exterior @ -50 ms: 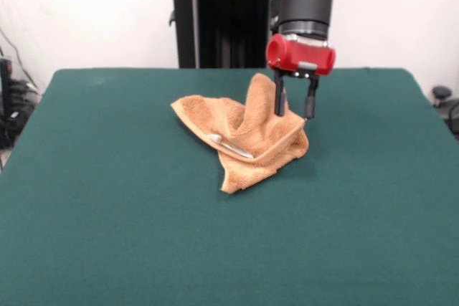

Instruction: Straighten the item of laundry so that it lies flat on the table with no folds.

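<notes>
One towel point(244, 137) sits bunched just above the middle of the frame on the green table point(107, 234), with a peak of cloth pulled up beside the claw point(295, 109), whose prongs are spread and don't seem to pinch anything. It looks soft, light and floppy, so I'd grab a loose corner, probably the lower one, and drag outward.

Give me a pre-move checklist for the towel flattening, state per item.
1. Towel flat: not ok, bunched with a raised peak and folded layers.
2. Claw over the towel: ok, at its far right part beside the peak.
3. Claw state: ok, fingers apart, one finger above the cloth, the other outside its edge.
4. Cloth actually gripped: not ok, nothing pinched.
5. Room on the table to spread: ok, green surface around the towel on all sides.
6. White tag side: cannot tell which face is up.
</notes>
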`<move>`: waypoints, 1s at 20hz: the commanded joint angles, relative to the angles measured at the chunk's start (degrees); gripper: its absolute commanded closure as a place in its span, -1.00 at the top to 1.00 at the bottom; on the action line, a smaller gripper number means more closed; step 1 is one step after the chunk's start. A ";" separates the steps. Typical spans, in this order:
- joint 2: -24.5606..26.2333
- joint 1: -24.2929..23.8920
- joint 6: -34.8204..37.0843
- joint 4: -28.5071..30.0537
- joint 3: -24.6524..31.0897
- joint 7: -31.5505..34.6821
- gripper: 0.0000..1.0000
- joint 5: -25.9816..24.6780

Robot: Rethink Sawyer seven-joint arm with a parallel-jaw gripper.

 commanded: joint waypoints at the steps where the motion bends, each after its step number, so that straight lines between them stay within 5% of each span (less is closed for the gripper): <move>1: 0.94 1.64 4.12 -1.48 4.70 9.03 1.00 0.32; 20: 1.61 0.74 4.66 -0.93 5.57 9.25 1.00 -1.18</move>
